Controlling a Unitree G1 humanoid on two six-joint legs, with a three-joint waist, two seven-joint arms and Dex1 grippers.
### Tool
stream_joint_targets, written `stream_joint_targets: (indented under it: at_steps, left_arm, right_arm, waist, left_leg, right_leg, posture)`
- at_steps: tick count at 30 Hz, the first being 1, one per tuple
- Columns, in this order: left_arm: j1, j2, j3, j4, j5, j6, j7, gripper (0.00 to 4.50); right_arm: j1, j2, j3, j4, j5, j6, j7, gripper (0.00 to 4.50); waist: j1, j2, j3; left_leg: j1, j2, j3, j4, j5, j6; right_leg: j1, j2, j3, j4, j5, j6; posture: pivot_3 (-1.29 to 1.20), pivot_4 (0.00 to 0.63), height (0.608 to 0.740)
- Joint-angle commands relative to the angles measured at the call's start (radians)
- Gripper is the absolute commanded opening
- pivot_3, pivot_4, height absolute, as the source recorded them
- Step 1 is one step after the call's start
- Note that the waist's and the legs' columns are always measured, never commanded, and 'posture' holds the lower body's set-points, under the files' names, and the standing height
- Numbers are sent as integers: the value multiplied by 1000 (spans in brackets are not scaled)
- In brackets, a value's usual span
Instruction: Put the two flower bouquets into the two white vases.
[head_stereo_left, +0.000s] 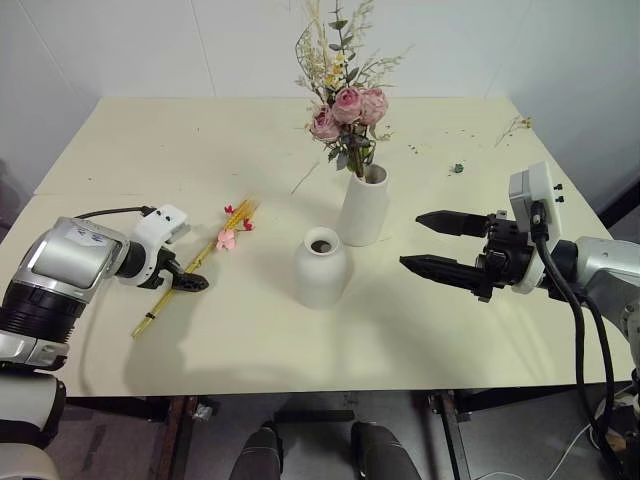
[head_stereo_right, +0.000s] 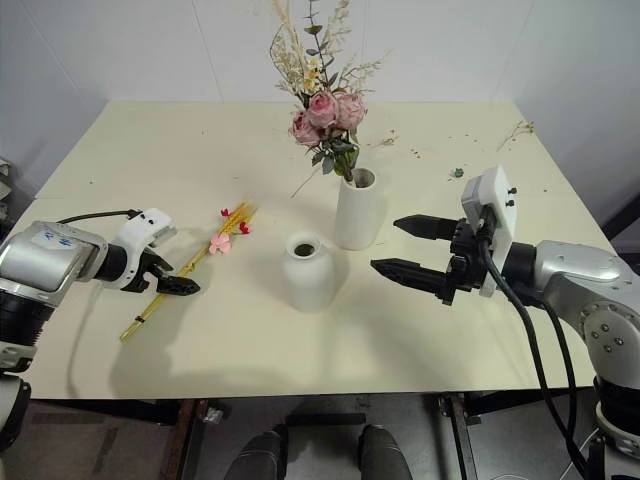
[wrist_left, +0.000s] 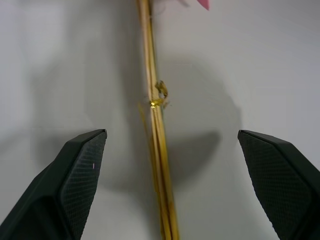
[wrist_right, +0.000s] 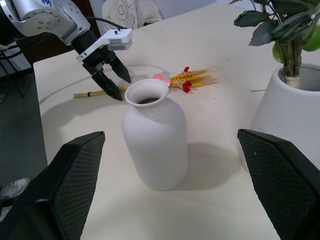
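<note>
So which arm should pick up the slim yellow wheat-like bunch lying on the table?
Left. The open left gripper hangs just over the yellow wheat-like bunch's stalks, fingers either side. The open right gripper sits beyond the short rounded white vase, farther away.

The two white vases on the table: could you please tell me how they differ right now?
The tall vase narrows toward the top; the short vase is a rounded bottle with a narrow neck. The tall vase holds the pink rose bouquet; the short vase is empty, the wheat-stalk bouquet lying on the table. The tall vase stands farther back, the short one nearer the robot. Both are matte white, upright.
</note>
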Motion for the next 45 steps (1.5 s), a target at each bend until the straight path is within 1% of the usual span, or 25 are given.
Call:
stream_joint_targets:
  at_steps: [1,3,4,11,16,24,26,28,34,36,39,41,45]
  left_arm:
    - [-1,29,-17,-23,23,26,-27,4314]
    - [1,27,-24,-20,31,29,-28,3910]
    - [2,24,-22,-18,32,29,-29,3637]
    - [6,22,-44,15,76,22,-27,1458]
    - [13,16,-30,25,96,16,-30,7]
    - [-22,-38,86,76,93,-77,24,7]
    - [-36,-57,136,100,90,-158,49,7]
    - [-44,-76,186,113,90,-298,70,7]
    - [-102,-156,310,176,84,-512,175,7]
    - [-127,-200,375,185,53,-599,206,7]
    - [-160,-314,541,185,-68,-745,249,7]
    - [-152,-374,622,165,-132,-822,262,7]
    - [-129,-446,686,119,-236,-907,197,7]
  right_arm:
    - [10,-2,-32,-37,6,-22,-11,4498]
    - [12,0,-31,-38,6,-25,-14,4500]
    - [9,1,-30,-37,6,-26,-17,4500]
    - [18,-1,-33,-36,5,-40,-17,4500]
    - [24,-2,-34,-35,3,-50,-17,4500]
    - [39,-2,-34,-30,-12,-73,-11,4500]
    - [42,-2,-37,-32,-12,-76,-13,4500]
    - [48,-4,-37,-31,-23,-87,-14,4500]
    - [54,-5,-36,-31,-32,-103,-14,4500]
    - [55,-6,-36,-31,-36,-107,-13,4500]
    - [55,-5,-37,-31,-40,-111,-15,4500]
    - [57,-4,-39,-33,-42,-114,-17,4500]
    - [67,-2,-47,-45,-40,-115,-26,4500]
  waist:
    - [0,0,0]
    - [-1,0,0]
    - [-1,0,0]
    - [-1,0,0]
    - [-1,0,0]
    - [2,0,0]
    - [2,0,0]
    - [2,0,0]
    - [3,0,0]
    - [3,0,0]
    - [4,0,0]
    - [2,-1,0]
    - [1,0,0]
  left_leg:
    - [0,0,0,0,0,0]
    - [0,0,0,0,0,0]
    - [0,0,0,1,0,0]
    - [1,0,0,2,0,0]
    - [1,0,0,1,0,0]
    - [0,0,0,4,0,0]
    - [0,0,0,6,0,0]
    - [0,0,0,6,0,0]
    - [0,0,0,7,0,0]
    - [0,0,0,7,0,0]
    - [0,0,0,7,0,0]
    - [-1,0,0,8,0,0]
    - [0,0,1,8,0,0]
  right_leg:
    - [0,0,0,0,0,0]
    - [0,0,0,0,0,0]
    - [0,0,0,1,0,0]
    - [0,0,0,1,0,0]
    - [0,0,0,1,0,0]
    - [1,0,0,3,0,0]
    - [2,0,0,2,0,0]
    - [2,0,0,2,0,0]
    - [2,0,0,2,1,1]
    - [2,0,0,2,1,2]
    - [2,0,0,2,2,3]
    - [2,0,0,2,3,4]
    - [2,0,1,3,4,5]
  posture:
    - [0,150,740]
    - [0,150,740]
    - [0,150,740]
    - [0,150,740]
    - [0,150,740]
    - [0,150,740]
    - [0,150,740]
    - [0,150,740]
    - [0,150,740]
    - [0,150,740]
    - [0,150,740]
    - [0,150,740]
    - [0,150,740]
